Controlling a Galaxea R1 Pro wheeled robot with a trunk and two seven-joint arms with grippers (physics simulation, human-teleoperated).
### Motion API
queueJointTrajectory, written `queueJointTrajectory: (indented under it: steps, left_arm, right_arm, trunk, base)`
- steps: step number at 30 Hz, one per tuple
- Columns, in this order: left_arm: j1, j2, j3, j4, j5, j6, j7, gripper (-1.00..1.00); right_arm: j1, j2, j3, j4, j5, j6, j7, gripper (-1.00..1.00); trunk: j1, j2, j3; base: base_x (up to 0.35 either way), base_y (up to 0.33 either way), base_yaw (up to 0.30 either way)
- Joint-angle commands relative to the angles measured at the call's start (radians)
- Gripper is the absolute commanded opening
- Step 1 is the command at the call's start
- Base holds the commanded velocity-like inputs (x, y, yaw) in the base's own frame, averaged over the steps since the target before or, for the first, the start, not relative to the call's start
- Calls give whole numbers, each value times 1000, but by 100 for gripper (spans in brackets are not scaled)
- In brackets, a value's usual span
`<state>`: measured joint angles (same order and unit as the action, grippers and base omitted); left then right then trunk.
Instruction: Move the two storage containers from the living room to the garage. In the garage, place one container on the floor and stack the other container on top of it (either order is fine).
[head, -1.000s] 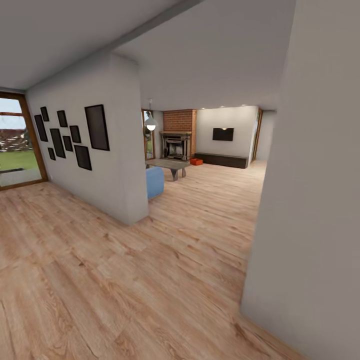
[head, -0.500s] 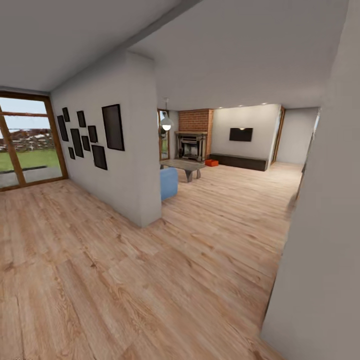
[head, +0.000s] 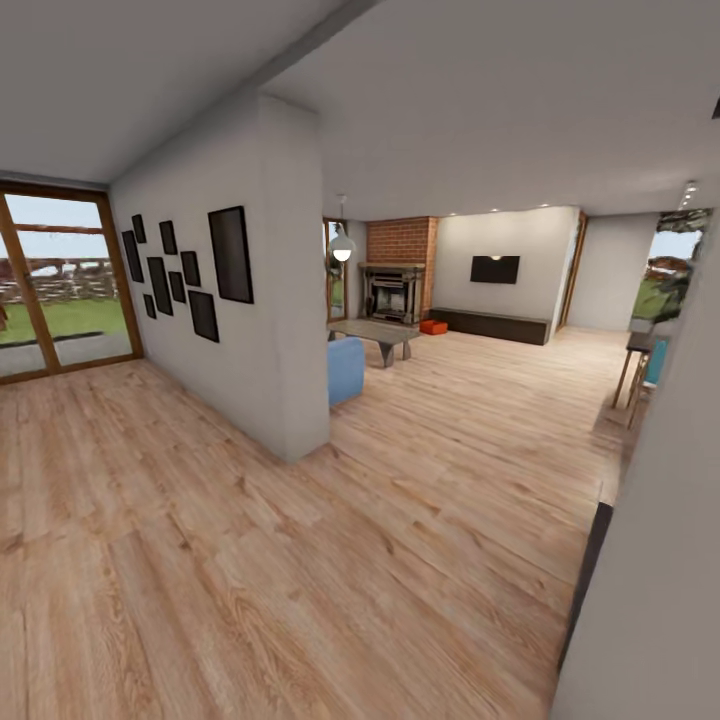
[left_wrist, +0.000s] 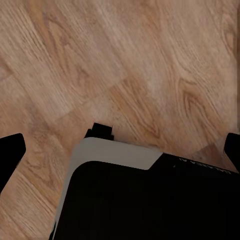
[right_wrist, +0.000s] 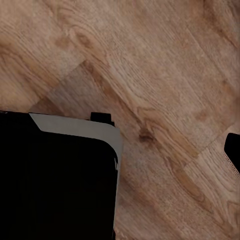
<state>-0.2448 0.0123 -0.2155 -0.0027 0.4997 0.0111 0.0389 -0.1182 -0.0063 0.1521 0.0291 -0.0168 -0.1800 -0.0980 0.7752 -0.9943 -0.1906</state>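
1. The head view looks across a light wood plank floor (head: 300, 560) toward the living room (head: 470, 330) at about 1 o'clock.
2. One orange-red storage container (head: 433, 327) sits on the plank floor at the far end, at roughly 12 o'clock, just beside the brick fireplace (head: 400, 270) and the end of a dark low cabinet (head: 495, 325). It is too small to tell whether a second bin is beside it.
3. A low table (head: 372, 333) stands nearer than the container, and a blue sofa (head: 346, 369) pokes out from behind a white wall (head: 270, 300) at 11 o'clock.
4. That wall carries a cluster of dark picture frames (head: 190, 270); a glass door (head: 55, 280) onto grass lies at 9 o'clock.
5. A dark screen (head: 495, 269) hangs on the far wall; a round lamp (head: 342, 250) hangs near the fireplace.
6. At 3 o'clock a pale wall edge (head: 660, 560) stands close.
7. In the left wrist view, the left gripper (left_wrist: 120, 150) hangs over the planks with dark fingertips (left_wrist: 11, 150) far apart at opposite edges, holding nothing; the robot base (left_wrist: 145, 200) lies below.
8. In the right wrist view, one right fingertip (right_wrist: 233, 150) shows at the edge; its spread cannot be told.
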Motion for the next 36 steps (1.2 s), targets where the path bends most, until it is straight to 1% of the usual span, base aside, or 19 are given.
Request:
queueJointTrajectory:
  steps: [1, 27, 33, 36]
  left_arm:
    - [-1, 0, -8, 0, 8, 1, 3, 100]
    - [-1, 0, -8, 0, 8, 1, 3, 100]
    - [-1, 0, -8, 0, 8, 2, 3, 100]
    - [-1, 0, -8, 0, 8, 1, 3, 100]
  right_arm:
    - [-1, 0, 7, 3, -2, -5, -3, 100]
    - [-1, -2, 6, 3, -2, -9, 8, 100]
    - [-1, 2, 3, 3, -2, -10, 12, 100]
    - [-1, 4, 3, 3, -3, -9, 11, 100]
  trunk:
    - [1, -1, -1]
    - [1, -1, -1]
    - [1, -1, -1]
    - [1, -1, -1]
  base:
    - [323, 0, 0]
    - [323, 0, 0]
    - [323, 0, -6]
    - [323, 0, -140]
